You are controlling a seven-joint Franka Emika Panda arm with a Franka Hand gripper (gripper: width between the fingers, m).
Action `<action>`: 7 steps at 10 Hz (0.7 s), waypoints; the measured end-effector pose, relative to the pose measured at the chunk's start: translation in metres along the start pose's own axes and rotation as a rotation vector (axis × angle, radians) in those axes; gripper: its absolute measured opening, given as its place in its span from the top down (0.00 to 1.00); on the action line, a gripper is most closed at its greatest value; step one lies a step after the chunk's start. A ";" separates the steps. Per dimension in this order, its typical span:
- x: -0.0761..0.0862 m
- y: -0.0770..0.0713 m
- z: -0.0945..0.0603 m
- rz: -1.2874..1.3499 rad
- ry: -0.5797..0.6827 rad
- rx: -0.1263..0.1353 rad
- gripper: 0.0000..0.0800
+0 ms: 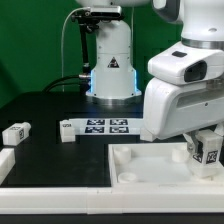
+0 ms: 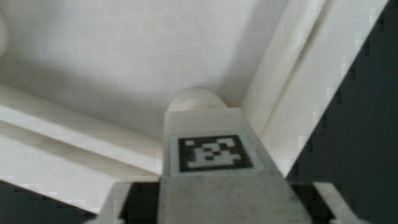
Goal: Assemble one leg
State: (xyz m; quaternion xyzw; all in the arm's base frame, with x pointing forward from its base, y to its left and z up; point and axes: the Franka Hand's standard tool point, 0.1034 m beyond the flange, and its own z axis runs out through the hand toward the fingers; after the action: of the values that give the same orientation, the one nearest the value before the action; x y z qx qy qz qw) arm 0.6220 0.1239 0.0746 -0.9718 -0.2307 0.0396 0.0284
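**Exterior view.** The claw (image 1: 205, 146) was clamped on the leg (image 1: 208, 152). It held the leg roughly upright, tag facing out, over the square panel (image 1: 70, 170) near that panel's corner at the exterior view's right. We could not tell whether the leg's lower end touched the panel. A second leg (image 1: 15, 132) lay on the tabletop (image 1: 50, 105) at the exterior view's left, well apart from the claw. The marker board (image 1: 98, 126) lay between it and the arm's base (image 1: 110, 65). The tabletop was matte black with free space around the loose parts, and a dark green backdrop (image 1: 8, 50) closed the scene behind it.

**Wrist view.** The leg (image 2: 214, 150) filled the middle of the view, and its rounded tip (image 2: 199, 100) pointed at the square panel (image 2: 107, 60) close to a raised rim (image 2: 294, 70). One of the claw's fingers (image 2: 128, 200) pressed against the leg's flank, with its partner on the opposite side. Dark tabletop (image 2: 365, 160) showed beyond the rim.

**Handling.** We judged the leg to be light, stiff, smooth plastic that would probably slip or twist if pushed off-axis. It is best pinched on the two flat flanks, behind the tag, which leaves the tip free for seating.
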 end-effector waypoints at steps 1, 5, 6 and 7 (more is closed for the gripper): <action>0.000 0.000 0.000 0.039 0.000 0.000 0.63; 0.000 -0.002 0.001 0.504 0.043 -0.009 0.63; 0.000 -0.002 0.001 0.642 0.051 -0.013 0.63; 0.000 -0.002 0.002 0.794 0.060 -0.018 0.63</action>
State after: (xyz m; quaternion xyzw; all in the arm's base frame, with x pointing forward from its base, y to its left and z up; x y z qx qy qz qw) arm 0.6213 0.1262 0.0731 -0.9863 0.1636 0.0171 0.0090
